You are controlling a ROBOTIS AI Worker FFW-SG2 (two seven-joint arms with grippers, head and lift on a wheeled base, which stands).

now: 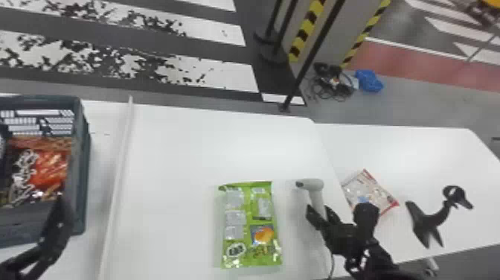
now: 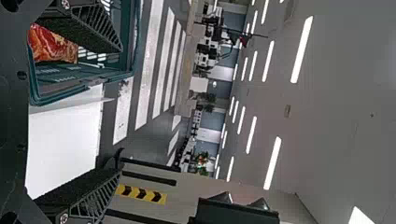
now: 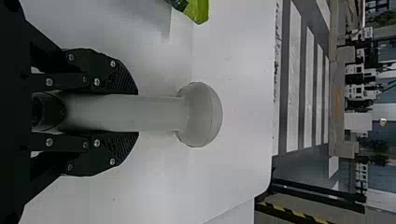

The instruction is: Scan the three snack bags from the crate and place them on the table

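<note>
Scanner (image 1: 311,184) seemingly pinched in right pincer (image 1: 318,213), green snack bag (image 1: 250,225) just left, left pincer (image 1: 57,225) spread near crate (image 1: 79,167)

Crate (image 1: 82,167): dark blue-green
Crate bag (image 1: 50,169): orange-red and brown — white swirls
Middle bag (image 1: 250,212): bright green, pale panels, orange-and-blue picture
Right-hand bag (image 1: 366,190): whitish, red-edged, blue patch
Scanner (image 1: 314,185): light grey
Right claw (image 1: 317,212): black
Worktop (image 1: 186,149): white
Tape (image 1: 305,31): yellow-and-black slanting stripes
Floor (image 1: 214,45): dark grey — white stripes, some black-speckled

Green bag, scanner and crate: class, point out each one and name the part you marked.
Green bag (image 1: 248,223): head view, middle of its printed face.
Scanner (image 3: 201,114): right wrist view, its rounded head.
Crate (image 1: 79,167): head view, its right wall.
</note>
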